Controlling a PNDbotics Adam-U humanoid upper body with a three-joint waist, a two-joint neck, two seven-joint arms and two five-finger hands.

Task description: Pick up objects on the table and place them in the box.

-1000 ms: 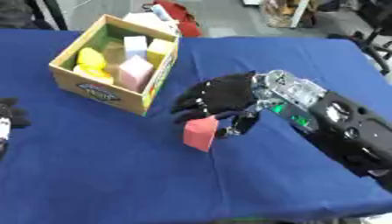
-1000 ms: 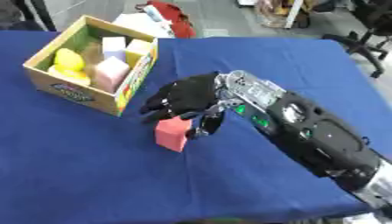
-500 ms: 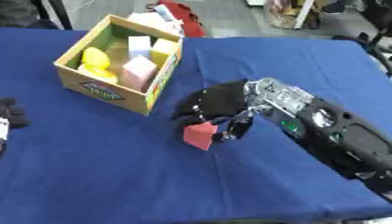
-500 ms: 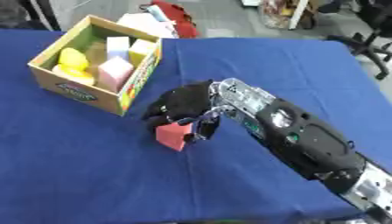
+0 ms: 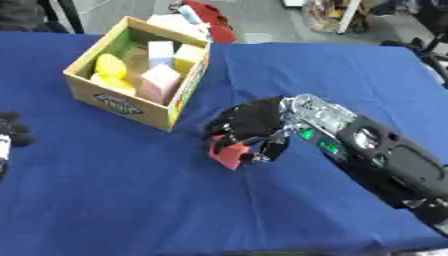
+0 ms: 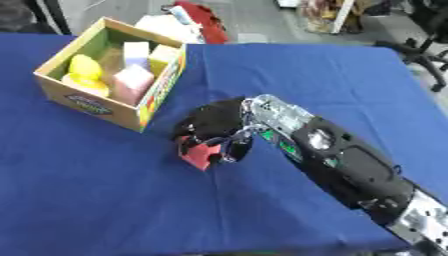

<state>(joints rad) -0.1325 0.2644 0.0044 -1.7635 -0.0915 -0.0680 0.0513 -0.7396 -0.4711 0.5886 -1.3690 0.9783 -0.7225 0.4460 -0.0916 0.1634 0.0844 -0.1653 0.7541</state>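
Observation:
A red block (image 5: 227, 154) sits on the blue table (image 5: 105, 200) just right of the cardboard box (image 5: 122, 100). My right hand (image 5: 252, 125) is over it with fingers curled round its top and sides. The box holds a yellow shape (image 5: 109, 67), a pink block (image 5: 157, 82), a white block (image 5: 160, 51) and a yellow block (image 5: 186, 55). My left hand (image 5: 10, 135) shows at the left edge, its fingers too little in view to read.
The right forearm (image 5: 376, 155) crosses the table's right half from the lower right. Red and white items (image 5: 197, 20) lie beyond the far table edge behind the box. A chair (image 6: 424, 45) stands at the far right.
My right hand has come down lower over the red block and its fingers have curled closer around it. The block stays in about the same place.

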